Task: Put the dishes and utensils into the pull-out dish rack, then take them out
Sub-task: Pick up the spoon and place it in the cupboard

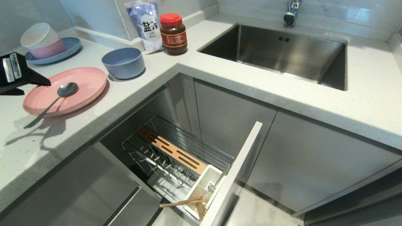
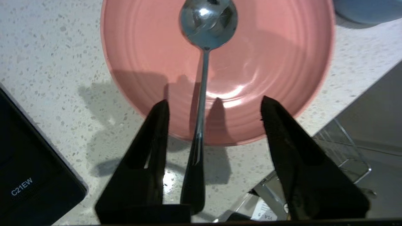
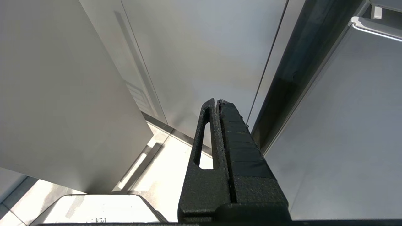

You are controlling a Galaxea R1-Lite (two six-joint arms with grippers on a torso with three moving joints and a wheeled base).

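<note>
On the counter at the left lies the pink plate (image 1: 83, 82) (image 2: 276, 62), with the silver spoon (image 1: 51, 104) (image 2: 202, 94) across it: bowl end on the plate, handle over the rim onto the counter. My left gripper (image 1: 44, 83) (image 2: 214, 100) hovers open over the handle, one finger on each side and neither touching it. The blue-grey bowl (image 1: 124, 62) (image 2: 361, 11) stands just behind the plate. Below, the pull-out dish rack (image 1: 188, 147) is drawn out, and the wooden chopsticks (image 1: 183, 203) lean in its white cutlery cup (image 1: 204, 182). My right gripper (image 3: 217, 101) is shut, parked beside cabinet doors.
Cream and pink bowls stacked on a blue plate (image 1: 47, 44) sit at the far left. A salt bag (image 1: 146, 25) and a red-lidded jar (image 1: 173, 34) stand in the corner. The steel sink (image 1: 282, 53) lies to the right. The rack's front panel (image 1: 235, 175) juts out.
</note>
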